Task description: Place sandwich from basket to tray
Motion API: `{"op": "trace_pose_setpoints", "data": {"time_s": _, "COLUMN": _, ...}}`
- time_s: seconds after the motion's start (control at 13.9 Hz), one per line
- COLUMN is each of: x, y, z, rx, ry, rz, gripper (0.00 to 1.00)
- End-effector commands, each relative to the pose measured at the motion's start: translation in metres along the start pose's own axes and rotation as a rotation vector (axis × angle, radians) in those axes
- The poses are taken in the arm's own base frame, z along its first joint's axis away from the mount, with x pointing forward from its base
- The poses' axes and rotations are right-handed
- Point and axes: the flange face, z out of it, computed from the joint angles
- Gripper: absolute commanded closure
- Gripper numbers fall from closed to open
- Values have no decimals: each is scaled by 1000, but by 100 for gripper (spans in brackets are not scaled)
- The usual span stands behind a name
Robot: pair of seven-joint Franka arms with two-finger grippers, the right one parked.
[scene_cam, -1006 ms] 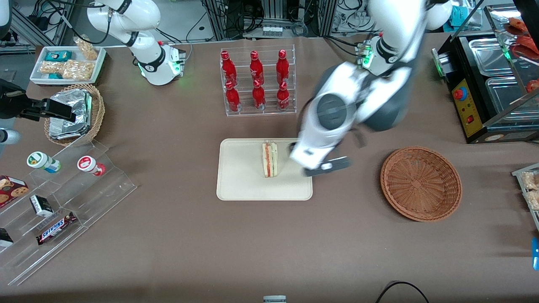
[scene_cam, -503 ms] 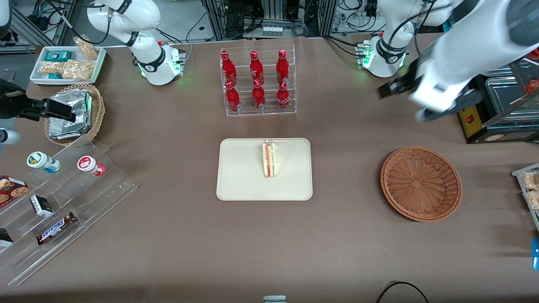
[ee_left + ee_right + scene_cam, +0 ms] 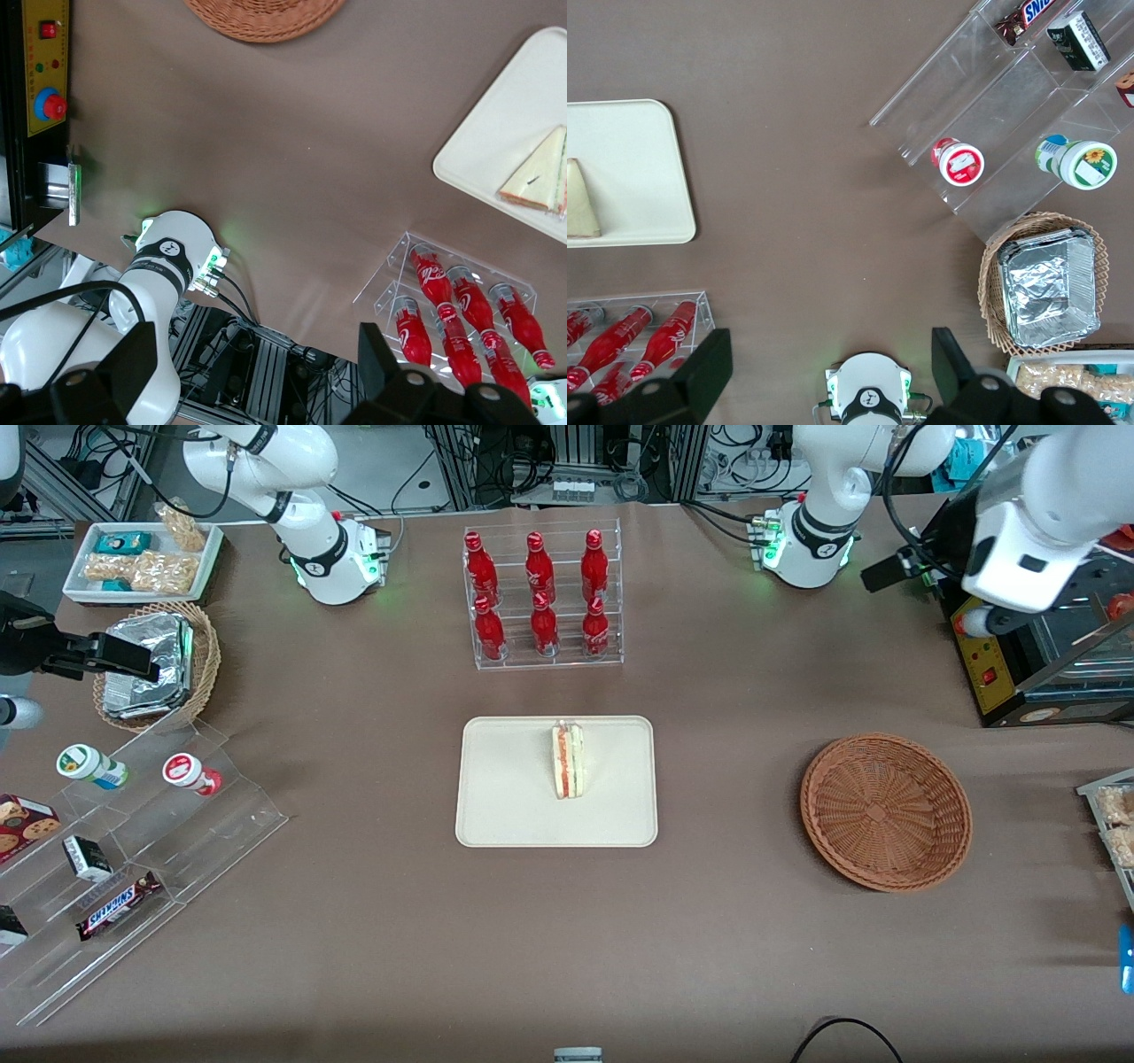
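Observation:
The sandwich (image 3: pixel 567 760), a white wedge with red and green layers, lies on the cream tray (image 3: pixel 505 797) at the middle of the table. The reddish-brown basket (image 3: pixel 886 810) sits toward the working arm's end and holds nothing. My left gripper (image 3: pixel 890 571) hangs high above the table near its own arm's base, far from both. The wrist view shows it open (image 3: pixel 257 372), with nothing between its fingers, and below it the sandwich (image 3: pixel 536 173), the tray (image 3: pixel 496 133) and the basket (image 3: pixel 266 13). The parked wrist view catches the tray (image 3: pixel 629 168) and a corner of the sandwich (image 3: pixel 580 212).
A clear rack of red bottles (image 3: pixel 540 598) stands farther from the camera than the tray. A black appliance (image 3: pixel 1019 655) is at the working arm's end. Toward the parked arm lie a tan basket of foil packets (image 3: pixel 155 664), a snack tray (image 3: pixel 142 558) and an acrylic stand (image 3: pixel 133 841).
My left arm has swung up and away from beside the tray, over toward its own end of the table. The sandwich has stayed in place on the tray.

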Motion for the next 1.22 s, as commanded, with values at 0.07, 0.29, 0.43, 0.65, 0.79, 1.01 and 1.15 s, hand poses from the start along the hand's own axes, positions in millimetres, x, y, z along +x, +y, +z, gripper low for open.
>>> {"op": "trace_pose_setpoints", "data": {"time_s": 0.07, "x": 9, "y": -4, "z": 3, "rx": 17, "ry": 49, "rz": -7, "gripper": 0}}
{"op": "trace_pose_setpoints", "data": {"time_s": 0.29, "x": 5, "y": -13, "z": -3, "rx": 45, "ry": 95, "rz": 93, "gripper": 0}}
{"op": "trace_pose_setpoints", "data": {"time_s": 0.43, "x": 14, "y": -25, "z": -1, "rx": 64, "ry": 89, "rz": 263, "gripper": 0}}
{"op": "trace_pose_setpoints", "data": {"time_s": 0.65, "x": 40, "y": -44, "z": 0, "rx": 45, "ry": 86, "rz": 382, "gripper": 0}}
{"op": "trace_pose_setpoints", "data": {"time_s": 0.79, "x": 44, "y": -37, "z": 2, "rx": 54, "ry": 90, "rz": 395, "gripper": 0}}
{"op": "trace_pose_setpoints", "data": {"time_s": 1.01, "x": 35, "y": -27, "z": 1, "rx": 59, "ry": 96, "rz": 408, "gripper": 0}}
{"op": "trace_pose_setpoints", "data": {"time_s": 1.15, "x": 28, "y": -22, "z": 1, "rx": 91, "ry": 113, "rz": 413, "gripper": 0}}
